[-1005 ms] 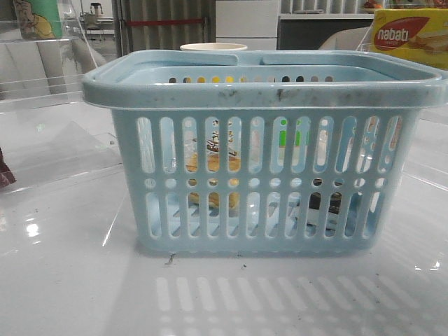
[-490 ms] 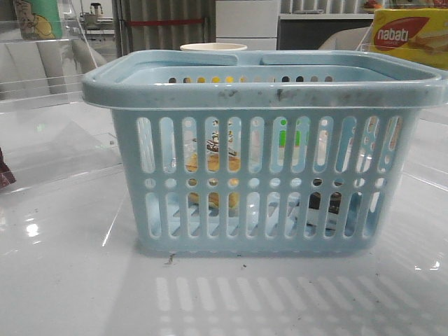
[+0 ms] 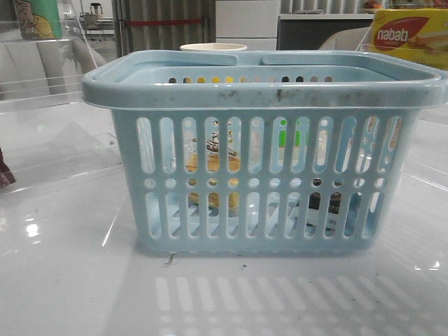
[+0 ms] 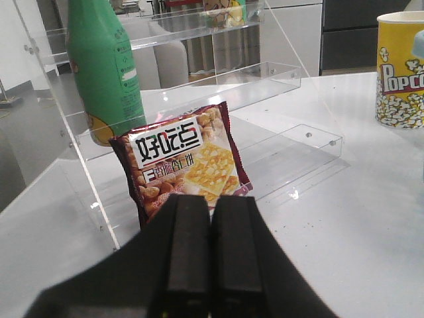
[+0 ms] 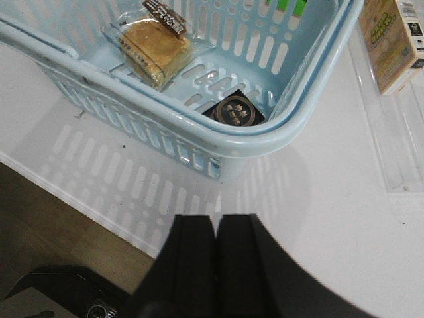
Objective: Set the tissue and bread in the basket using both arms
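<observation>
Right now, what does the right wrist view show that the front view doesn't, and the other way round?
Only the right wrist view shows the right pincer, shut and empty outside the basket, and the tissue from above. Only the front view shows the nabati box and the cup behind the basket. Both show the bread inside the basket.

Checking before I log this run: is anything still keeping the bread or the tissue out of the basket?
Nothing visible does. The bread already lies on the floor of the basket, and the tissue sits in the corner under the rim. The right gripper and left gripper are shut, outside the basket, holding nothing.
</observation>
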Available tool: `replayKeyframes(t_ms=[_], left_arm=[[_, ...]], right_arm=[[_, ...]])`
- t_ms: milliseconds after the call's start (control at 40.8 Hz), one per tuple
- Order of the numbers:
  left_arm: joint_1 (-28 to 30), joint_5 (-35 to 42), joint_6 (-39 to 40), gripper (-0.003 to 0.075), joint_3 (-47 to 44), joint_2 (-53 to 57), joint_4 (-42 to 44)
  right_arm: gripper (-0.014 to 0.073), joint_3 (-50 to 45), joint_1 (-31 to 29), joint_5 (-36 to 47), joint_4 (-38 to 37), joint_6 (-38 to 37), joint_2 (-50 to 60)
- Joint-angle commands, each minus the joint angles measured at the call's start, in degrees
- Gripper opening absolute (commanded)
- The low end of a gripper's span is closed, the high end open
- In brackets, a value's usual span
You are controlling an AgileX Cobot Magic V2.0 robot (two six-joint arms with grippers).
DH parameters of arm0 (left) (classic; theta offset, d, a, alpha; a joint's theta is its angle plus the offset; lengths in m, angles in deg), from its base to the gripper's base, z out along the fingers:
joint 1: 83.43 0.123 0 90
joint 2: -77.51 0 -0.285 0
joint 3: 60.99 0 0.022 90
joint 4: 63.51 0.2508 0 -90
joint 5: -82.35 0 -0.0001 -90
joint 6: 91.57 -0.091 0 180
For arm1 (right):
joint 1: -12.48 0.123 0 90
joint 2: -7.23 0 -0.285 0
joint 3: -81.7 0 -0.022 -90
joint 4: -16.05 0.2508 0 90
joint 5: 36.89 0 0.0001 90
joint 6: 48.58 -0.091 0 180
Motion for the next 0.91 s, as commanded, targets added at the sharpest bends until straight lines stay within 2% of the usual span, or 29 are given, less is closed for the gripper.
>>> replayKeyframes(t_ms=[0, 221, 882], left_arm=[[-0.6, 8.1, 1.2, 0.0091, 0.1, 1.0, 0.0], [-1.7, 12.6, 1.2, 0.0091, 0.0, 1.0, 0.0], [-2.8, 12.8, 1.2, 0.0091, 0.0, 1.0, -0.1]], right_arm=[[0.0069, 1.4, -0.2, 3.2, -0.2, 0.6, 0.3], [0.0069, 1.4, -0.2, 3.2, -0.2, 0.6, 0.3], [0.0069, 1.4, -0.2, 3.1, -0.2, 0.6, 0.3]])
